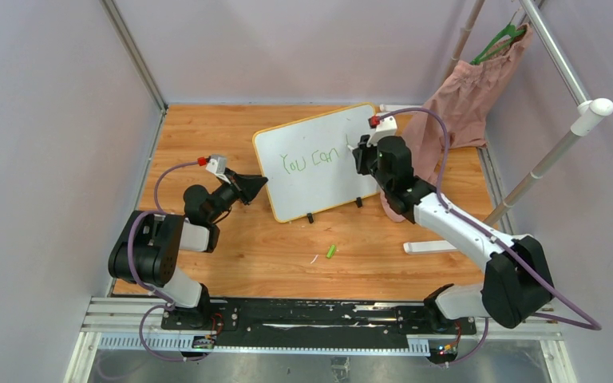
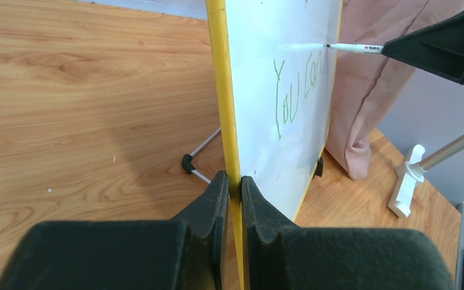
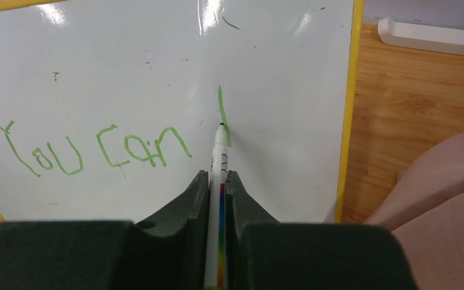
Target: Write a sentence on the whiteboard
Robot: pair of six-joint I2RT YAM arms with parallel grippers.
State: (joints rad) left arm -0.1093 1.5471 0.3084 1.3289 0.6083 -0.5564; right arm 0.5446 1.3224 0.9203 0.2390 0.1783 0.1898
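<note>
The whiteboard (image 1: 319, 187) stands tilted on the wooden table, white with a yellow rim. It carries the sentence (image 1: 313, 159) in green, reading "You can" plus one fresh vertical stroke. My left gripper (image 1: 255, 185) is shut on the board's left rim, seen in the left wrist view (image 2: 234, 184) with both jaws clamping the yellow edge (image 2: 220, 90). My right gripper (image 1: 365, 155) is shut on a white marker (image 3: 219, 157). Its tip touches the board (image 3: 157, 60) partway up the stroke, right of "You can" (image 3: 90, 151). The marker (image 2: 353, 48) also shows in the left wrist view.
A green marker cap (image 1: 331, 251) lies on the table in front of the board. A pink cloth (image 1: 463, 104) hangs from a white rack (image 1: 559, 144) at the back right, with the rack's foot (image 1: 431, 246) near my right arm. The board's wire leg (image 2: 196, 154) stands behind it.
</note>
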